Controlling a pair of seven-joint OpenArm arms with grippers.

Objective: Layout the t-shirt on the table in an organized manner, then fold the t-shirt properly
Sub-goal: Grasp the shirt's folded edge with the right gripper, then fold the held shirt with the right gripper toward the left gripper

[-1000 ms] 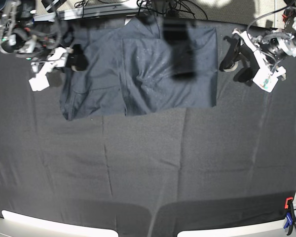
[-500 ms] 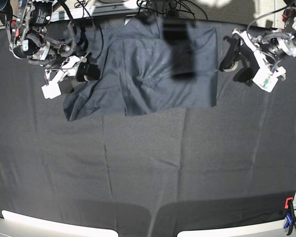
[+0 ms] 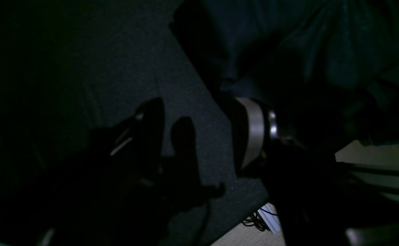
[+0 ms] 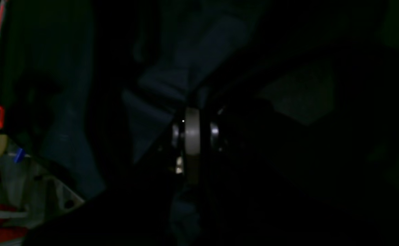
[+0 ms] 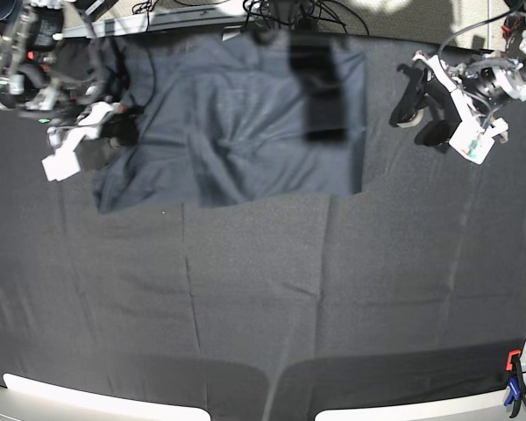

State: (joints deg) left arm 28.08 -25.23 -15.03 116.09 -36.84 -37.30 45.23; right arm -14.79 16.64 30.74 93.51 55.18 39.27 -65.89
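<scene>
The dark grey t-shirt point(image 5: 237, 123) lies creased and partly spread on the far middle of the black table point(image 5: 263, 307). My right gripper point(image 5: 121, 127) sits at the shirt's left edge, on this view's left. In the right wrist view the gripper point(image 4: 191, 112) is shut, with a fold of the t-shirt point(image 4: 158, 85) pinched between its fingers. My left gripper point(image 5: 425, 114) hangs open to the right of the shirt, a gap away from its right edge. The dark left wrist view shows the left gripper point(image 3: 202, 133) over bare table cloth, with the t-shirt point(image 3: 288, 41) beyond it.
A dark blurred object point(image 5: 320, 88) overlaps the shirt's upper middle in the base view. Cables point(image 5: 289, 13) run along the far edge. A red and blue clamp point(image 5: 513, 386) holds the near right corner. The white rim point(image 5: 70, 395) shows along the near edge.
My right gripper has closed on the shirt's left edge and pulled it leftward. The shirt has slid left. The left arm has not moved.
</scene>
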